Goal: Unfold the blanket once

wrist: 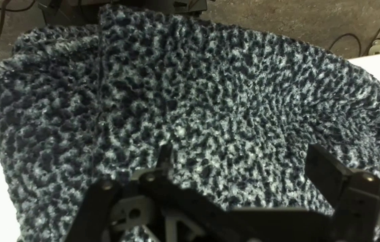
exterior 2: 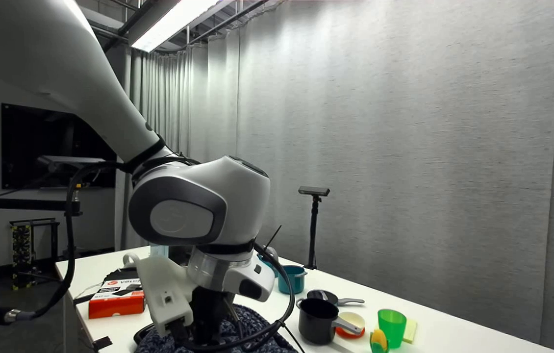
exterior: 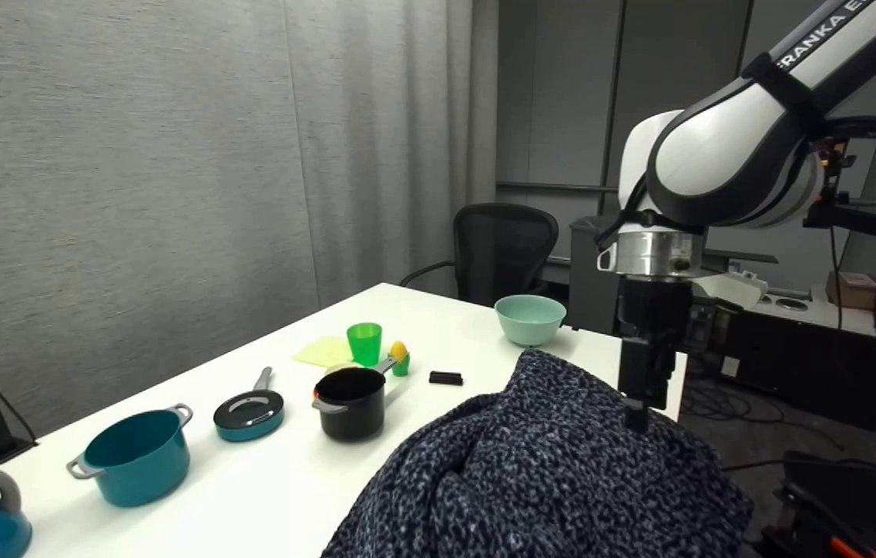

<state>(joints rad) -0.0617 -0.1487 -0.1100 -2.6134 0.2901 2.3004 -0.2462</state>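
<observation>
Wrist view: a black Robotiq gripper (wrist: 238,161) is showing its two fingers (wrist: 324,171) spread wide apart over the blanket (wrist: 193,101); whether the tips are touching the cloth, cannot tell. Navy, light-speckled and knitted, the blanket is lying bunched on the white table (exterior: 252,496), partly hanging over its edge. Also standing there, in an exterior view: mint-green bowl (exterior: 529,322), near the blanket; black saucepan (exterior: 353,418); teal two-handled pot (exterior: 145,461); small frying pan (exterior: 252,415), between those two; green cup (exterior: 364,345), near the saucepan. Orange-and-white box (exterior 2: 116,305), in an exterior view: lying on the table.
</observation>
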